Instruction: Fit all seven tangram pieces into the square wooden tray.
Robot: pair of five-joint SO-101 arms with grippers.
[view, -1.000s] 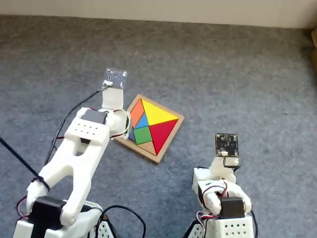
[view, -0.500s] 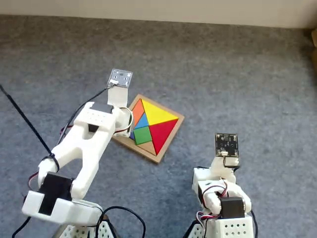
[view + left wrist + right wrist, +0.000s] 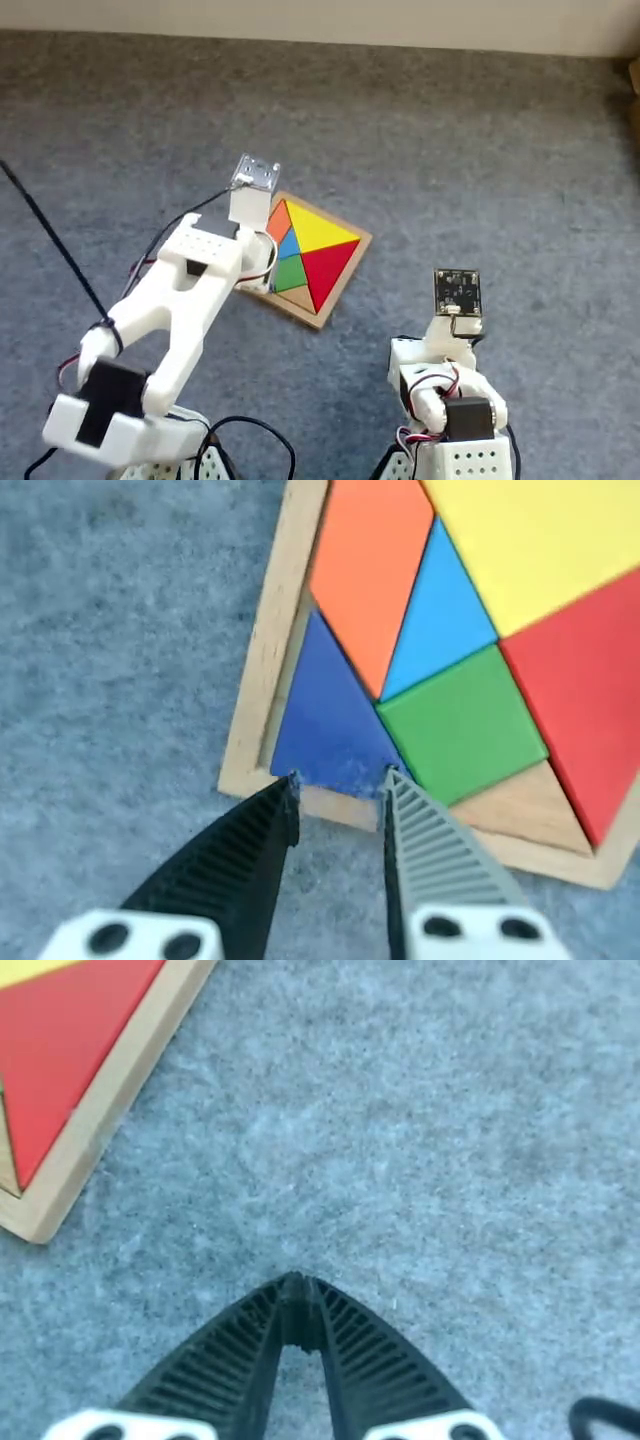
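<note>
**Left wrist view: gripper tips at the tray's corner**

The left gripper (image 3: 340, 780) has its jaws slightly parted and holds nothing, its tips over the rim of the square wooden tray (image 3: 262, 670). Just beyond them a dark blue triangle (image 3: 325, 730) lies in the tray's corner. Past it sit a green square (image 3: 460, 720), an orange parallelogram (image 3: 370, 570) and a light blue triangle (image 3: 440, 610). Farther still are the large red triangle (image 3: 590, 690) and yellow triangle (image 3: 540, 540) (a plain wood-coloured triangle lies beside the green square). The right gripper (image 3: 298, 1285), jaws closed and empty, hangs over grey carpet (image 3: 450, 1160), apart from the tray.
</note>
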